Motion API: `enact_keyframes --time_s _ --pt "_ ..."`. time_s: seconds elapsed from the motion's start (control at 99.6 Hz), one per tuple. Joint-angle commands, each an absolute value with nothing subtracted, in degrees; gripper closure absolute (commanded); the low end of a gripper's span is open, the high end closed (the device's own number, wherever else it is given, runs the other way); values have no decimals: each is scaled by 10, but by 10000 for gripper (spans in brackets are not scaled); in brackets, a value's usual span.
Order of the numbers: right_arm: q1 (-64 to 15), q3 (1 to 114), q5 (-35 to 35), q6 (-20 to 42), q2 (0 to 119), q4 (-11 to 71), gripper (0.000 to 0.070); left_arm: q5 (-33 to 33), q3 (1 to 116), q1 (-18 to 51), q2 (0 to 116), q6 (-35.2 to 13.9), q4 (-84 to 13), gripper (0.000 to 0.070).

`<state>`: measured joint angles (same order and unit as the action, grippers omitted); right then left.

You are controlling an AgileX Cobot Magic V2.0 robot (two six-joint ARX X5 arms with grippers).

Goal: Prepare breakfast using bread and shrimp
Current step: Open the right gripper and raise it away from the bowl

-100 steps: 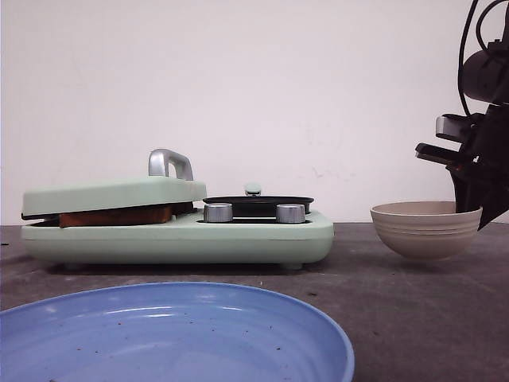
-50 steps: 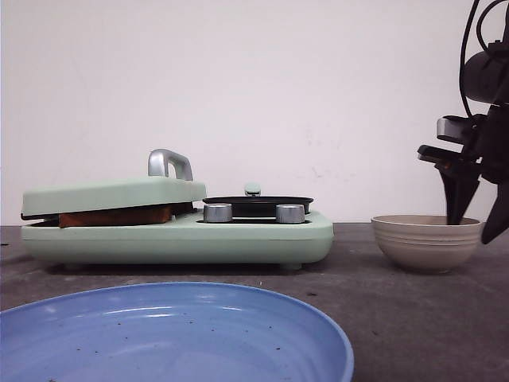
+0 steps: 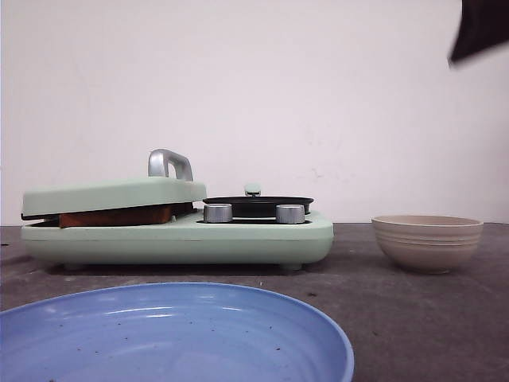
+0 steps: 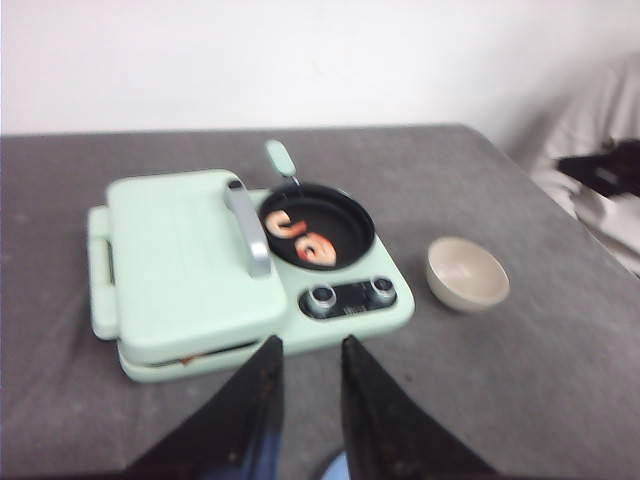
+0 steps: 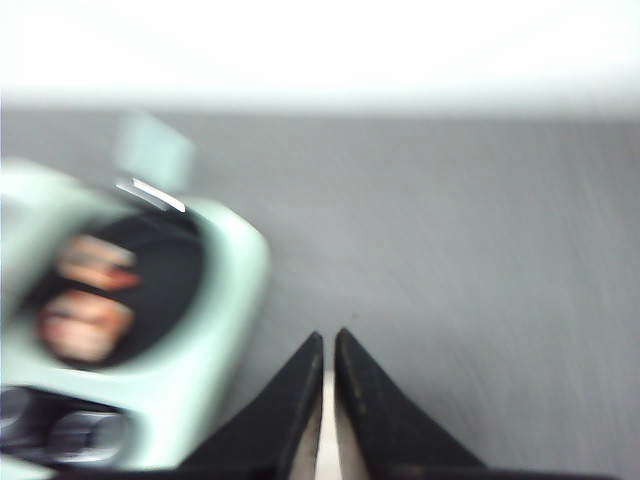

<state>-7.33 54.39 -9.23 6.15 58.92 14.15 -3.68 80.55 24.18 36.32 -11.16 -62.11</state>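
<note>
Orange shrimp [image 4: 298,236], two (in black pan [image 4: 352,226]), one beige bowl [image 4: 467,274]

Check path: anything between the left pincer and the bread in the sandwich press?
Yes. The press's mint-green lid is shut down over the bread, with only a browned edge showing in the front view. The left pincer hovers open, apart from the lid, whose handle is unobstructed.

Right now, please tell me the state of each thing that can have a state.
Press lid: closed on the bread.
Black pan: holds the shrimp.
Beige bowl: upright, empty.
Blue plate: empty apart from specks.
Left gripper: open, holding nothing.
Right gripper: nearly shut, holding nothing.
</note>
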Motion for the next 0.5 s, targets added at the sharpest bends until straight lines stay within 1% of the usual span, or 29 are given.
enact_keyframes --time_s 0.0,0.141,0.321,0.371,0.422,0.492 --pt "-81 497 -86 38 508 122 693 -28 809 244 366 -111 -601 686" --pt "-84 397 -57 45 349 117 693 -17 795 244 366 -109 -565 686" --pt "-83 323 -27 45 222 125 693 -15 777 244 366 -114 -557 685" --pt "-83 313 -11 45 206 131 693 -15 776 244 367 -124 -566 685" --pt "-83 311 1 45 196 144 693 -17 776 244 366 -145 -579 684" --pt "-83 311 1 45 189 154 693 -18 776 244 363 -177 -603 684"
